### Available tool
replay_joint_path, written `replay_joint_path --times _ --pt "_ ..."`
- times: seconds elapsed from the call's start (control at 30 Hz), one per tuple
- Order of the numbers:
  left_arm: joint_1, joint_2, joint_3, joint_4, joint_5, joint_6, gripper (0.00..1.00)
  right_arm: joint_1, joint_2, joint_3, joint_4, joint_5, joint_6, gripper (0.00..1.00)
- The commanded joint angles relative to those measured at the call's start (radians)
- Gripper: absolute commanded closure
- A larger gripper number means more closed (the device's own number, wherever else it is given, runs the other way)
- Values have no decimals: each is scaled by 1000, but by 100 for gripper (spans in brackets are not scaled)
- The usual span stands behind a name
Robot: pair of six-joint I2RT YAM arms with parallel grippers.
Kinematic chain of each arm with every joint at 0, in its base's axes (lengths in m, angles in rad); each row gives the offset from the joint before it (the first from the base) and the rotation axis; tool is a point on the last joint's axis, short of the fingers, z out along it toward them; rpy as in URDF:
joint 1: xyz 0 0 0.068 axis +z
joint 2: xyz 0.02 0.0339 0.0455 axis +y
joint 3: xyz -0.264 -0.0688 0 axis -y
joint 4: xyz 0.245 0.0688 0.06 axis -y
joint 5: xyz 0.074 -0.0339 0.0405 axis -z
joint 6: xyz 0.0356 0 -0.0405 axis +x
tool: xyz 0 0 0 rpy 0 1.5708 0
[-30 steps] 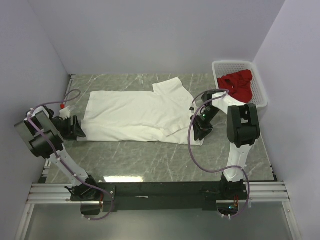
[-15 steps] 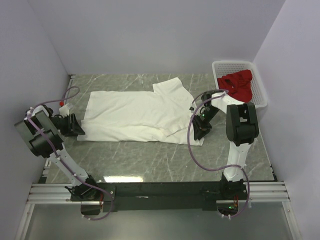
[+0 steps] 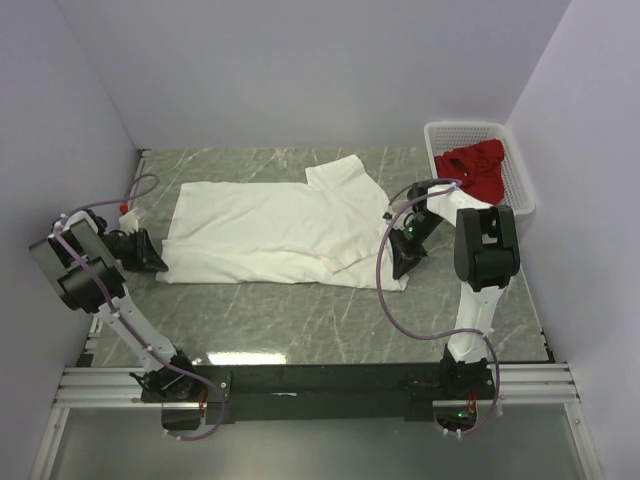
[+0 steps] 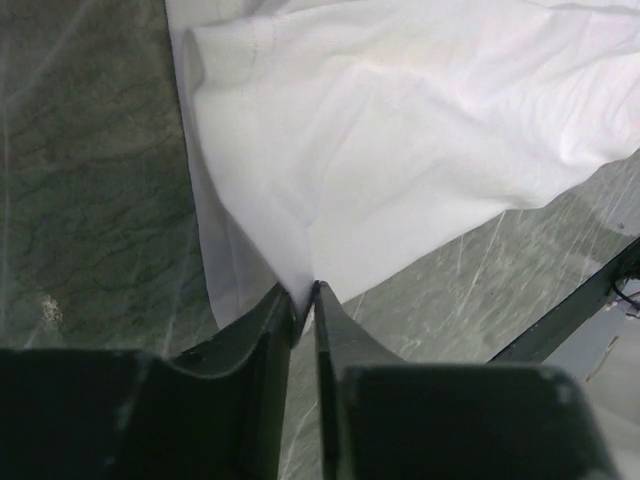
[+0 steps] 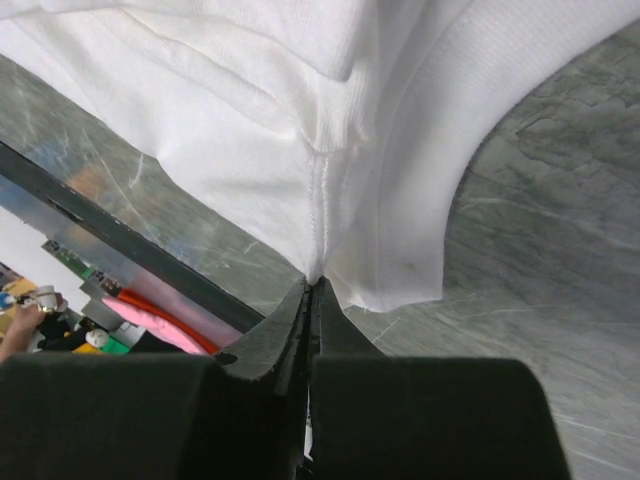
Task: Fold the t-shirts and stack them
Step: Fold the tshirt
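Note:
The white t-shirt (image 3: 270, 225) lies spread across the marble table, lengthwise left to right. My left gripper (image 3: 152, 260) is shut on its left hem corner; in the left wrist view the cloth (image 4: 380, 140) is pinched between the closed jaws of the gripper (image 4: 306, 292). My right gripper (image 3: 400, 262) is shut on the shirt's right edge at the near corner; the right wrist view shows the seam of the shirt (image 5: 300, 130) running into the gripper (image 5: 312, 285). The deep red t-shirt (image 3: 476, 170) lies bunched in the basket at the back right.
The white slotted basket (image 3: 520, 180) stands at the table's back right corner, beside the right arm. Grey walls close in on the left, back and right. A black rail (image 3: 320, 380) runs along the near edge.
My left gripper has closed on the hem. My right gripper has barely shifted.

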Motion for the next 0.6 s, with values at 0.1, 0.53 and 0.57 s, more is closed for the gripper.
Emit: replay_joint_path --times 0.1,0.53,0.57 --pt "-1 14 47 -17 3 -8 97 -18 0 37 -23 -4 -27 100" --pt "7 -60 41 -149 -150 156 99 -37 -81 -2 -112 203 -135 100" --pt "9 -61 24 -130 -170 161 99 -37 -80 -13 -107 212 -135 100"
